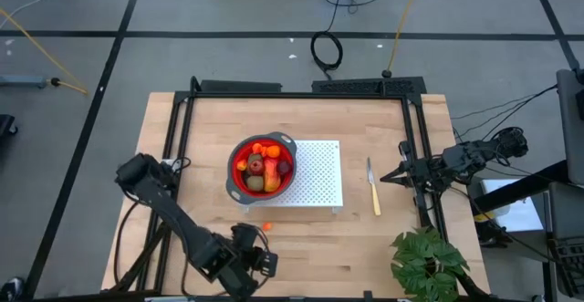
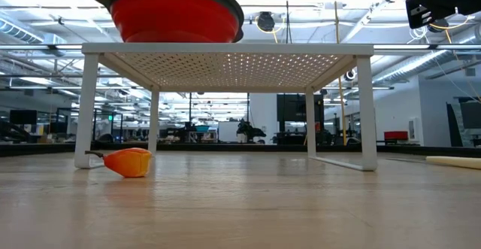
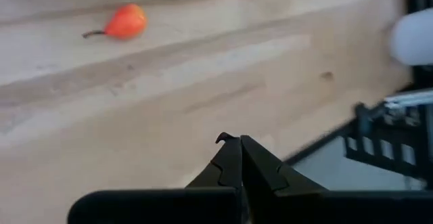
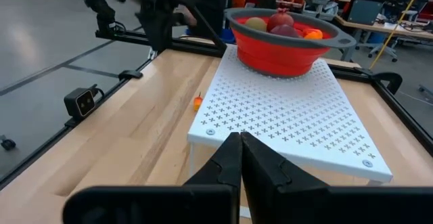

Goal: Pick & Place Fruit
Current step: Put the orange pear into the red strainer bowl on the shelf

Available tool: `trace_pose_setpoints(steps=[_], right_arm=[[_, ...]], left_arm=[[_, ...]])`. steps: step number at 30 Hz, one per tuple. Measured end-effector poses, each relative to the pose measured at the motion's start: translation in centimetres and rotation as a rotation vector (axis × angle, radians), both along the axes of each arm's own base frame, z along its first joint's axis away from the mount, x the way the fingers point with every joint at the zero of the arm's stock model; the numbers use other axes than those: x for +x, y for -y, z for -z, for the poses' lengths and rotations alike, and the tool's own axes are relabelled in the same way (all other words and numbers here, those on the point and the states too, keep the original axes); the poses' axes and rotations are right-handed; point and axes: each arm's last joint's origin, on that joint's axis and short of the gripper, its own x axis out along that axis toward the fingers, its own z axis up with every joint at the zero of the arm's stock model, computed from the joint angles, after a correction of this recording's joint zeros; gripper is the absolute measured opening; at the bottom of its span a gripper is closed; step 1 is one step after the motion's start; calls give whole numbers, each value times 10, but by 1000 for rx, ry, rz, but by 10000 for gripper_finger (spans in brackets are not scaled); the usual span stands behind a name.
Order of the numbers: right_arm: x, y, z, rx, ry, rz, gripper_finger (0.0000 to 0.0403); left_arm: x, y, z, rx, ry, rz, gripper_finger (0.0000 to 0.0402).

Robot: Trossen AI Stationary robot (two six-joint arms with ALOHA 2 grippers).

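A red bowl with a grey rim stands on a white perforated rack at the table's middle. It holds several fruit: red, olive-brown and orange pieces. One small orange fruit with a thin stem lies on the wood just in front of the rack; it also shows in the low view and the left wrist view. My left gripper is shut and empty. It hangs above the table's near edge, a little nearer than the orange fruit. My right gripper is shut and empty at the table's right side.
A yellow-handled knife lies on the wood right of the rack, close to my right gripper. A green leafy plant stands at the near right corner. A black frame runs along the table's edges. Bare wood lies left of the rack.
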Motion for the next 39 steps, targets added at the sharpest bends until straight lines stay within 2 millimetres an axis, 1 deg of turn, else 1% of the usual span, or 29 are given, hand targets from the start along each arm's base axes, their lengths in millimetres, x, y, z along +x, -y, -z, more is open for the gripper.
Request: trace_pose_setpoints(steps=[5,9,18,25,30,37,39], right_arm=[[0,0,0,0,1,0,0],[0,0,0,0,1,0,0],[0,0,0,1,2,0,0],[0,0,0,1,2,0,0],[0,0,0,1,2,0,0],[0,0,0,1,3,0,0],[0,0,0,1,3,0,0]], left_arm=[[3,7,25,98,-29,-14,0],[8,11,43,200,-12,-19,0],[16,12,74,324,-41,-18,0],[18,12,96,394,-88,-29,0],[18,12,103,408,-111,-11,0],[18,14,104,409,-168,86,5],[18,14,104,396,-171,87,3]])
